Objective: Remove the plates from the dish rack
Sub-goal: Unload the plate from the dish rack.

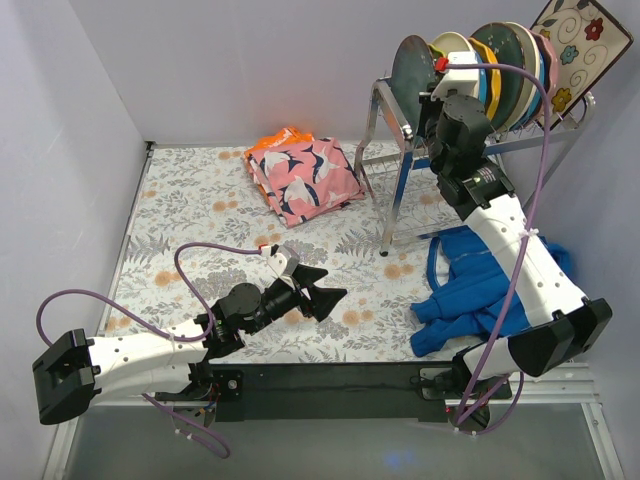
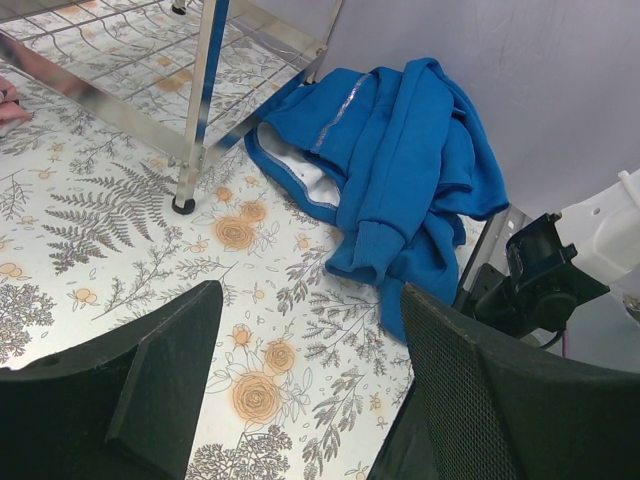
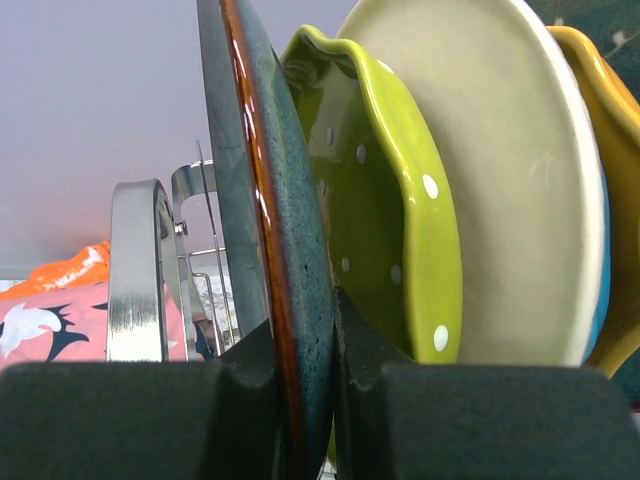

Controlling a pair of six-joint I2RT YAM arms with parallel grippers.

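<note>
The right gripper [image 1: 433,84] is raised to the top tier of the dish rack [image 1: 398,170] at the far right of the table [image 1: 190,200]. In the right wrist view, the right gripper [image 3: 305,385] is seen clamped on the lower rim of the dark teal plate [image 3: 290,200], one finger [image 3: 235,385] pressed against each face and no gap left. The plate is stood on edge and upright, and it passes straight up between the jaws.

The dark teal plate [image 1: 411,65] is placed at the left end of the row, first in line. Just behind it the lime dotted plate [image 3: 375,200] is stacked, then a cream plate [image 3: 500,180], then an orange plate [image 3: 605,120] at the frame's right edge. Whether the teal and lime plates are touching cannot be told. A chrome bar of the rack [image 3: 135,270] is seen left of the gripped plate. The square floral plate [image 1: 575,45] is leaned at the far right end of the row.

The left gripper [image 1: 335,287] is held low over the table's near middle, well apart from the rack. Its jaws are spread wide and nothing is held between them [image 2: 310,400]. A rack leg [image 2: 195,130] and the blue garment [image 2: 400,170] are seen ahead of it. A pink bird-print cloth [image 1: 305,175] is laid left of the rack.
</note>
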